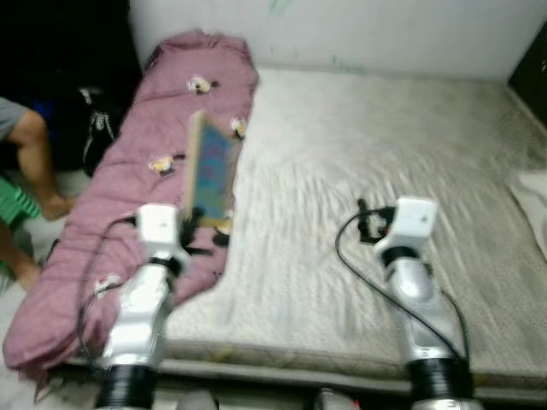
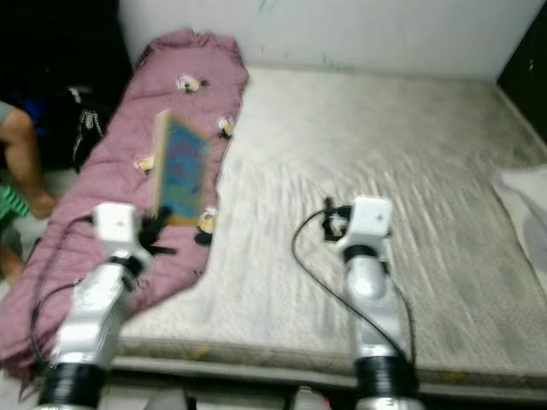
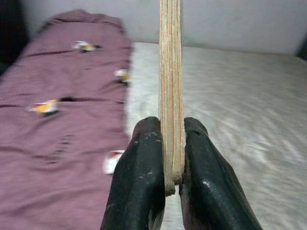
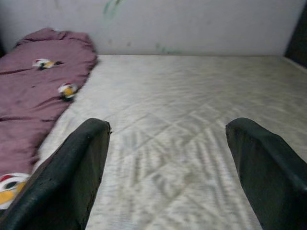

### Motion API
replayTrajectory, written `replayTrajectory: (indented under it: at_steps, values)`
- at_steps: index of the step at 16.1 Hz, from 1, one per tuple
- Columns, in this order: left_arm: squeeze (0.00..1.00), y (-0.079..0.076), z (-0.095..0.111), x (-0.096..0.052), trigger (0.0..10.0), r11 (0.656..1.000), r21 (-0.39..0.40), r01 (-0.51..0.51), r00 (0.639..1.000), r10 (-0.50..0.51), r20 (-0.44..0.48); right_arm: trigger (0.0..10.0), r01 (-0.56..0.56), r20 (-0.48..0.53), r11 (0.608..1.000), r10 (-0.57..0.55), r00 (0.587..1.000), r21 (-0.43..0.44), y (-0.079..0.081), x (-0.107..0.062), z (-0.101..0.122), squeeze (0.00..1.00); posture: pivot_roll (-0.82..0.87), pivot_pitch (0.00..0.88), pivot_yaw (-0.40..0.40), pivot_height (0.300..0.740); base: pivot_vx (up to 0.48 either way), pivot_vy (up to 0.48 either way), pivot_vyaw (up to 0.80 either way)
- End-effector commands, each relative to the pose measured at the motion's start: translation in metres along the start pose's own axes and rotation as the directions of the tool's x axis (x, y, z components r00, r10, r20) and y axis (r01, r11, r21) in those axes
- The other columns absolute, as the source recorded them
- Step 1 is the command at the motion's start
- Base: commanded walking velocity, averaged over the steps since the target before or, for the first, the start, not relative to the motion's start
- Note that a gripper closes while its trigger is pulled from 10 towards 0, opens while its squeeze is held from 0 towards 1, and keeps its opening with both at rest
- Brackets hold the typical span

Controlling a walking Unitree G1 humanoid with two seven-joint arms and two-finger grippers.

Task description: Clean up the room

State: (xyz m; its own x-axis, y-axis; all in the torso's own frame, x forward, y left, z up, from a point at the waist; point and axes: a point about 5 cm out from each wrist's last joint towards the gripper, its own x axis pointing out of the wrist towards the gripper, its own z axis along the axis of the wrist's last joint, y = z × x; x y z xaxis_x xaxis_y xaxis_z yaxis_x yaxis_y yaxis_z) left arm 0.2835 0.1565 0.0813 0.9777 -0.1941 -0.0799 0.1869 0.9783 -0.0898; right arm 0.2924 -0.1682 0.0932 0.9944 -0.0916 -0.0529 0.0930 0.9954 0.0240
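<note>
Here the left end effector point(image 3: 171, 179) pinches a board point(image 1: 211, 167) above the blanket point(image 1: 102, 231).

The blanket point(image 1: 128, 196) lies along the left side of the mattress point(image 1: 367, 179), against the wall point(image 1: 359, 30) behind

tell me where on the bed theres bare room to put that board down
The bare mattress is free from the purple blanket across to the right gripper and up to the wall. The left gripper holds the board beside the blanket-covered left strip.
</note>
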Motion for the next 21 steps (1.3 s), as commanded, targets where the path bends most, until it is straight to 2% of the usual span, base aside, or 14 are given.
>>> replayTrajectory:
  at_steps: [1,3,5,21]
  values:
    - [0.00,0.0094,0.0116,0.0006,10.0,0.999,0.018,-0.047,0.998,0.046,0.050,10.0,-0.007,0.006,1.000,0.007,1.000,0.015,0.0048,0.0010,0.0033,0.00,-0.01,0.000,-0.017,0.740,0.000,0.000,-0.48]
    - [0.00,0.0095,0.0129,0.0010,10.0,0.998,0.048,-0.036,0.998,0.033,0.054,10.0,-0.019,0.011,1.000,0.019,1.000,0.004,0.0062,0.0010,0.0037,0.00,-0.01,0.000,-0.019,0.740,0.000,0.000,0.00]
    - [0.00,0.0082,0.0126,0.0014,10.0,0.999,0.028,-0.020,0.999,0.018,0.050,10.0,-0.021,0.010,1.000,0.021,1.000,0.004,0.0065,0.0011,0.0036,0.00,-0.01,0.000,-0.020,0.740,0.000,0.000,0.00]
    - [0.00,0.0082,0.0118,0.0011,10.0,1.000,0.016,-0.021,0.999,0.020,0.046,10.0,-0.032,0.003,0.999,0.032,0.999,0.005,0.0068,0.0023,0.0038,0.00,-0.01,0.000,-0.022,0.740,0.000,-0.318,0.00]
